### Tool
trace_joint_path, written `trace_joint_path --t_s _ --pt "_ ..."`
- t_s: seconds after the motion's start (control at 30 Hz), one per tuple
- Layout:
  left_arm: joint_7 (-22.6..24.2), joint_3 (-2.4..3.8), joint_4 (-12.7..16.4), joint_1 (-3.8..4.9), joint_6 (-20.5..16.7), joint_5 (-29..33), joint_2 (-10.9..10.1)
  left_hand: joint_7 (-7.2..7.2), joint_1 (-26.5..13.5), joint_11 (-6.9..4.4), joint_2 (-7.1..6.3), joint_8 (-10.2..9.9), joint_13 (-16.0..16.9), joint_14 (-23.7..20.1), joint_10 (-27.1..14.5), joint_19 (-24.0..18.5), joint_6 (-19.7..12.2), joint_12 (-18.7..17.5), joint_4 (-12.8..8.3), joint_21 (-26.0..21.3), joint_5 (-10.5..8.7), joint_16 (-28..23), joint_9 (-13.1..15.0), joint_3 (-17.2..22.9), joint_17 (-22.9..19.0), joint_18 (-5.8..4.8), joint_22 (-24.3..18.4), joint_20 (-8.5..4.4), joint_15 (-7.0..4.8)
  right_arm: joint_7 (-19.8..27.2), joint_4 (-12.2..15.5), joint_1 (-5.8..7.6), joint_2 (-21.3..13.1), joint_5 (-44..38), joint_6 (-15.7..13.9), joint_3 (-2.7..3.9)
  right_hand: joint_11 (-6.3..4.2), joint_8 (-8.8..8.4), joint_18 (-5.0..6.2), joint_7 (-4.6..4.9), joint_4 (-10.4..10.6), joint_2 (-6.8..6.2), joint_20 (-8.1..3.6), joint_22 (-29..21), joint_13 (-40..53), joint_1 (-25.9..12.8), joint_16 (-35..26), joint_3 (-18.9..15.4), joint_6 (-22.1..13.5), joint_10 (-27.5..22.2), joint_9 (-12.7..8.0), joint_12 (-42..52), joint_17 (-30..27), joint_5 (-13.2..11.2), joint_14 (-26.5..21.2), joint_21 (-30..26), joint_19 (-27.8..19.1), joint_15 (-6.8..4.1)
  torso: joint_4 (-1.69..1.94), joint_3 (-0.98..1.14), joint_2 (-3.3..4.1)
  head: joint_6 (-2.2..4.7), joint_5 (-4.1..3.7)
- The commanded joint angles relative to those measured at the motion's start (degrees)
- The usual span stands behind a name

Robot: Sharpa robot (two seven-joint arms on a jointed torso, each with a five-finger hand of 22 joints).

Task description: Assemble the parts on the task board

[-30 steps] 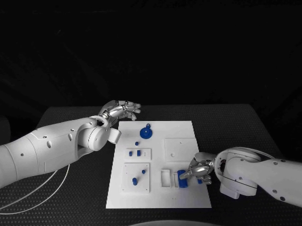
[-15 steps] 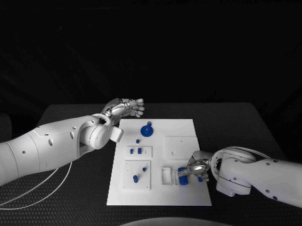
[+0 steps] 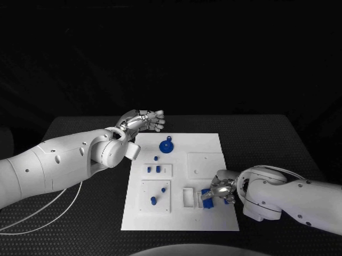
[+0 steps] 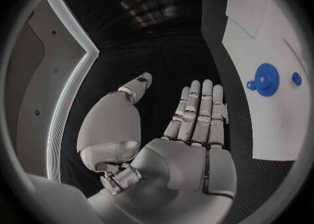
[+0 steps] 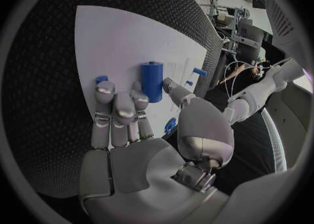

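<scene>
The right hand [image 3: 219,193] has crept slightly toward the task board's [image 3: 205,146] 12 o'clock edge over the last second and works at the board's 5 o'clock corner, fingers curled beside a blue cylinder [image 5: 152,80]; I cannot tell whether it is pinched or only touched. The cylinder sits by the slotted block there, so this looks like a seating step not yet finished. The left hand [image 3: 142,122] has drifted a little further from the robot, spread and empty above the counter [image 3: 78,133] off the board's 11 o'clock corner. The blue gear [image 3: 167,146] lies untouched near 12 o'clock.
</scene>
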Motion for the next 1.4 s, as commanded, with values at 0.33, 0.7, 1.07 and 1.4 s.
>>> trace_joint_path --t_s 0.33,0.7,1.07,1.4 --pt "0.69 0.04 0.03 0.02 0.77 -0.33 0.08 0.31 0.96 0.36 0.22 0.34 -0.23 0.13 0.02 -0.11 -0.52 0.46 0.36 -0.02 -0.16 -0.36 0.14 -0.36 0.15 1.25 0.24 0.38 0.27 -0.74 1.14 -0.69 -0.93 1.13 -2.45 -0.56 -0.61 0.16 2.75 0.15 -4.26 2.65 0.42 0.98 0.18 0.16 0.32 2.36 3.57 0.15 -13.71 -0.36 0.13 -0.31 -0.1 0.77 0.08 -0.64 -0.04 0.06 0.0 0.05 0.14" --pt "0.61 0.04 -0.2 0.04 0.83 -0.33 0.14 0.37 0.98 0.4 0.31 0.41 -0.34 0.18 0.09 -0.05 -0.52 0.48 0.51 0.0 -0.15 -0.45 0.19 -0.52 0.2 1.34 0.32 0.41 0.3 -0.69 4.45 4.04 -3.32 8.99 -3.21 -0.5 -0.82 0.1 2.75 -0.08 -4.91 3.06 0.66 0.92 0.13 -1.54 0.53 2.86 4.58 0.79 -13.68 -0.75 0.23 -0.32 -0.03 1.05 0.23 -0.79 -0.2 0.09 -0.01 0.42 0.44" --pt "0.52 0.04 -0.18 0.04 1.04 -0.33 0.26 0.39 1.08 0.45 0.33 0.47 -0.44 0.2 0.1 0.0 -0.53 0.48 0.63 0.0 -0.14 -0.55 0.22 -0.6 0.24 1.44 0.38 0.45 0.35 -0.65 2.75 5.24 0.31 13.74 -1.41 -0.54 -0.85 -0.13 2.75 -0.1 -5.14 2.58 0.71 0.88 0.16 -2.79 0.55 2.47 4.71 0.87 -13.74 -1.02 0.24 -0.31 -0.07 1.12 0.18 -0.82 -0.07 0.05 0.08 0.34 0.75" --pt "0.51 0.04 0.08 0.04 1.67 -0.33 0.29 0.37 1.22 0.42 0.46 0.59 -0.58 0.19 0.15 0.07 -0.46 0.5 0.78 -0.02 -0.13 -0.7 0.29 -0.71 0.29 1.56 0.45 0.51 0.4 -0.65 0.63 3.23 3.94 13.84 -0.8 -1.46 -0.83 -0.39 2.75 -0.07 -5.03 2.4 0.75 0.8 0.19 -3.86 0.45 2.17 4.68 0.82 -13.8 -1.28 0.2 -0.31 -0.15 1.04 0.04 -0.82 -0.05 0.02 0.06 0.01 0.78"
